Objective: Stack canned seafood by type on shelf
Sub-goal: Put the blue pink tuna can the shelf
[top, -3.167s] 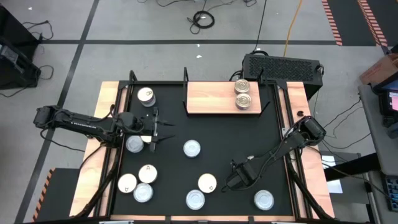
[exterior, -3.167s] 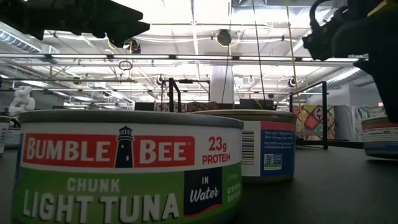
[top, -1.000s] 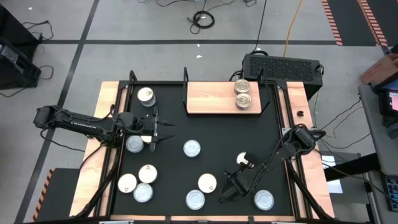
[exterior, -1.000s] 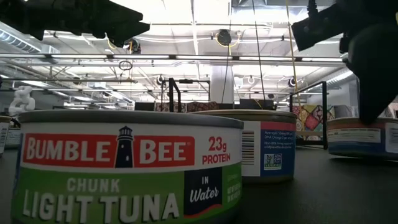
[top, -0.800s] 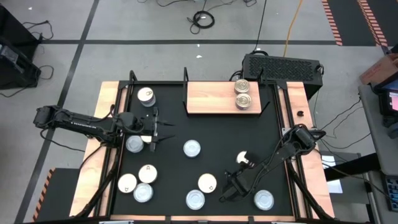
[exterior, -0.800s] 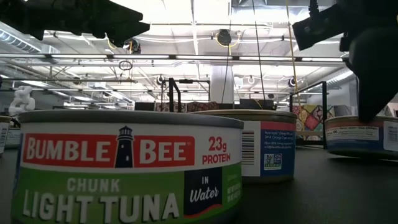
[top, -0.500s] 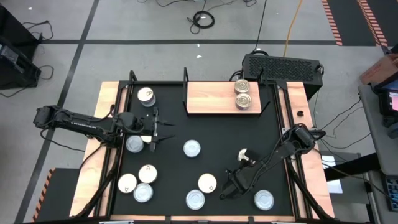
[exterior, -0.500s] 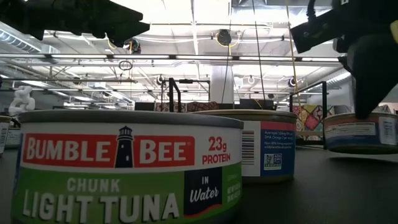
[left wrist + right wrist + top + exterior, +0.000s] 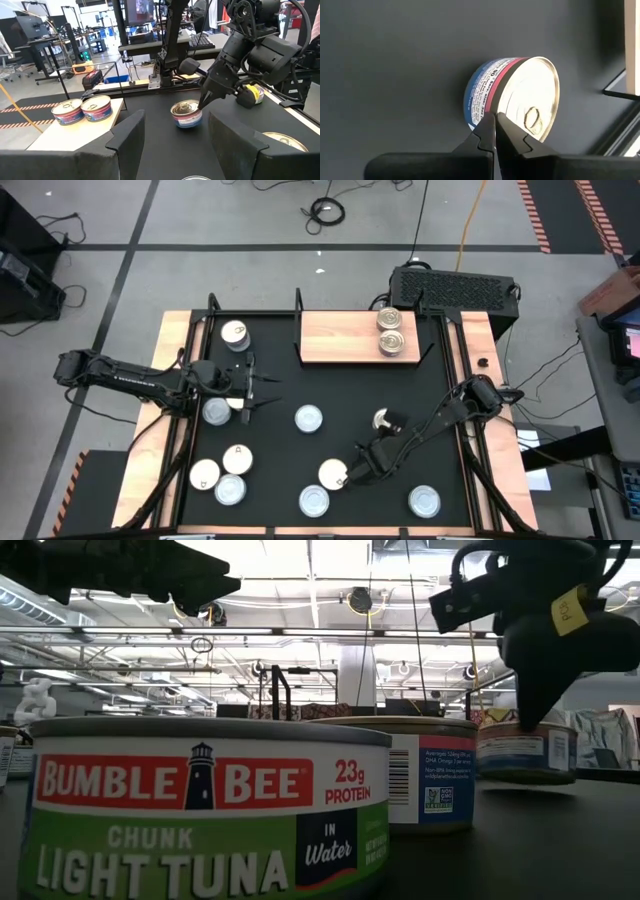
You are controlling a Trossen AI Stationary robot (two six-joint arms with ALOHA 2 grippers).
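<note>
Tins lay scattered over the black worktop in the high view: one silver-topped round tin near the middle, a cluster of three by the near left corner, another silver one near the right corner, and one more by the far left. The light-wood rectangular shelf sat at the far edge with two gold-topped tins side by side on its right end. The left gripper hung with fingers spread, holding nothing, beside a silver tin. The right arm reached in low from the right edge, its right gripper pressed shut against a cream-topped tin.

From the low view, a green-labelled tin filled the foreground, reading "BUMBLE BEE CHUNK LIGHT TUNA in Water, 23g PROTEIN"; a blue-labelled tin stood behind it, blocking much of the worktop. A yellow tag showed on the right arm's dark wrist.

In the left wrist view, the two shelf tins showed red-and-blue labels.

In the right wrist view, closed fingertips touched the side of a tin with blue-and-red label, small print unreadable.
</note>
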